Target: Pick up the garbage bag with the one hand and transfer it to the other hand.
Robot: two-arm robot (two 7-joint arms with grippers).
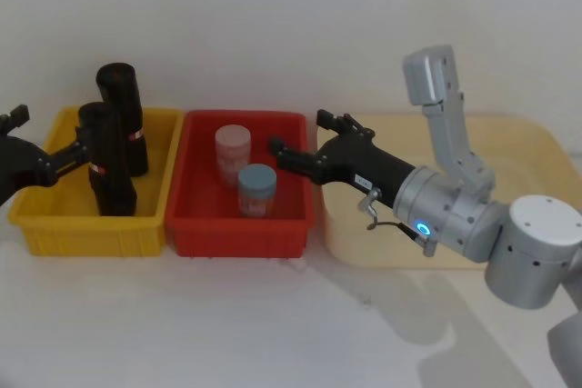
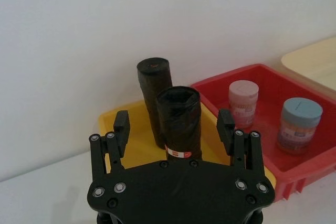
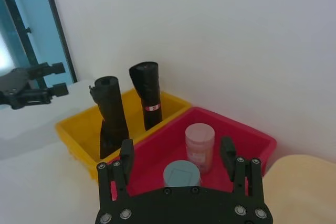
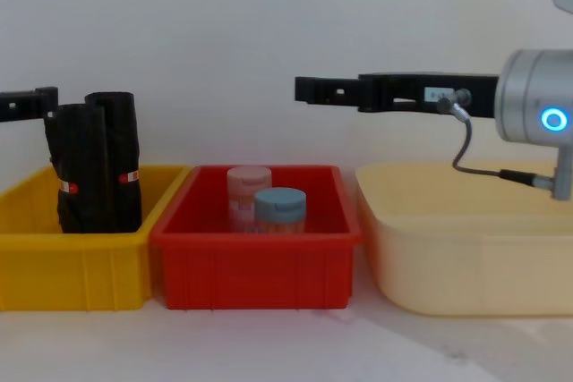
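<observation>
Garbage bag [image 1: 107, 165]: upright in the yellow bin [image 1: 91, 229], not lifted.
Left gripper [image 2: 174, 123]: fingers spread wide, lined up on it, gripping nothing.
Right gripper [image 1: 296, 134]: open too, empty, hovering above the red bin's [image 1: 236, 233] edge.
Progress: we'd say barely started; grab and handoff both left.

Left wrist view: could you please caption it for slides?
Open left gripper facing the nearer black cylindrical garbage bag roll in a yellow plastic bin.
</observation>
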